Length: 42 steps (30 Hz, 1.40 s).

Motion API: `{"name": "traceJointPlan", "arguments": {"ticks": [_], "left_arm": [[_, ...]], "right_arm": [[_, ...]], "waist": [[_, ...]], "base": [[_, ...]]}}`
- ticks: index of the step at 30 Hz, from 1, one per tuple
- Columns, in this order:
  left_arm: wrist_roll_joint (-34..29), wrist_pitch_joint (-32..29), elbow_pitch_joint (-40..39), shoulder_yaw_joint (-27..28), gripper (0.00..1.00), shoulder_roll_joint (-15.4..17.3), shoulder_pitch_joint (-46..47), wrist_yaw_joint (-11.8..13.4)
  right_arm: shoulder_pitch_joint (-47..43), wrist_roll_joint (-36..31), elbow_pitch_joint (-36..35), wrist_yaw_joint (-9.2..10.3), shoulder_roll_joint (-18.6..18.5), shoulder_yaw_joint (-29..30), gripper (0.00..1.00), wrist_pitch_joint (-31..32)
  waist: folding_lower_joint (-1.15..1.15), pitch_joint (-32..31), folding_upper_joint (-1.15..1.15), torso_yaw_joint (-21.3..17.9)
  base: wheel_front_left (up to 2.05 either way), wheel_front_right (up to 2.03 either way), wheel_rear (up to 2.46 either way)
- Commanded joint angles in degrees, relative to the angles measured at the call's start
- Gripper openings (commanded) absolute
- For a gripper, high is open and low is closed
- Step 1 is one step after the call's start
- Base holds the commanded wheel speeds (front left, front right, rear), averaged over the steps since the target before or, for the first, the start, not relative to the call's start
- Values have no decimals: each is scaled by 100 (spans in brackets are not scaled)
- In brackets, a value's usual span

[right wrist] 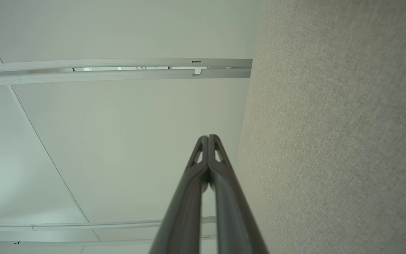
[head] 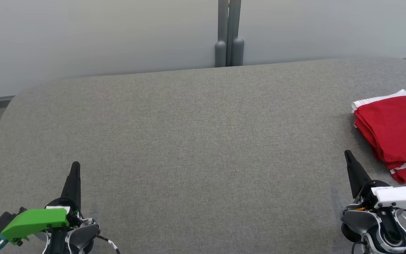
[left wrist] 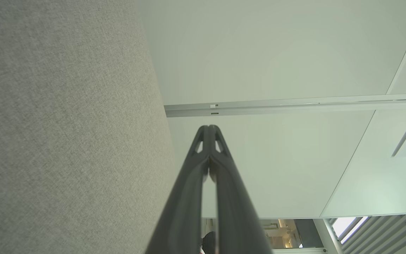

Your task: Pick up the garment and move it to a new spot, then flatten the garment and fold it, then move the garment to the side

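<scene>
Two pairs of jaws, each pressed together and empty, sit at the lower left and lower right of the head view. The red garment (head: 395, 134) lies folded at the right edge of the grey surface (head: 189, 141), just beyond the right jaws. I judge it delivered; any retreat should steer clear of the folds.

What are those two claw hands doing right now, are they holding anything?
Left gripper: closed, holding nothing.
Right gripper: closed, holding nothing; the folded red garment lies on the table just beyond it.
</scene>
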State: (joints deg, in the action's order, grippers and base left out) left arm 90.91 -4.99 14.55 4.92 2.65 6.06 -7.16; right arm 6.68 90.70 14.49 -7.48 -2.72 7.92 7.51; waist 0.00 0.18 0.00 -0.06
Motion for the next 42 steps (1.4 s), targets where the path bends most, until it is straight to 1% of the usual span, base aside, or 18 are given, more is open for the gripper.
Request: {"name": "traceJointPlan", "arguments": {"ticks": [1, 42], "left_arm": [[165, -46, -41, 23, 0, 40, 79, -52], [166, -45, -40, 23, 0, 40, 77, -56]], "right_arm": [[-60, 127, -45, -2, -29, 24, 0, 36], [-61, 164, -48, -2, -29, 24, 0, 48]], "waist": [[0, 0, 0, 3], [0, 0, 0, 5]], "base": [[0, 0, 0], [0, 0, 0]]}}
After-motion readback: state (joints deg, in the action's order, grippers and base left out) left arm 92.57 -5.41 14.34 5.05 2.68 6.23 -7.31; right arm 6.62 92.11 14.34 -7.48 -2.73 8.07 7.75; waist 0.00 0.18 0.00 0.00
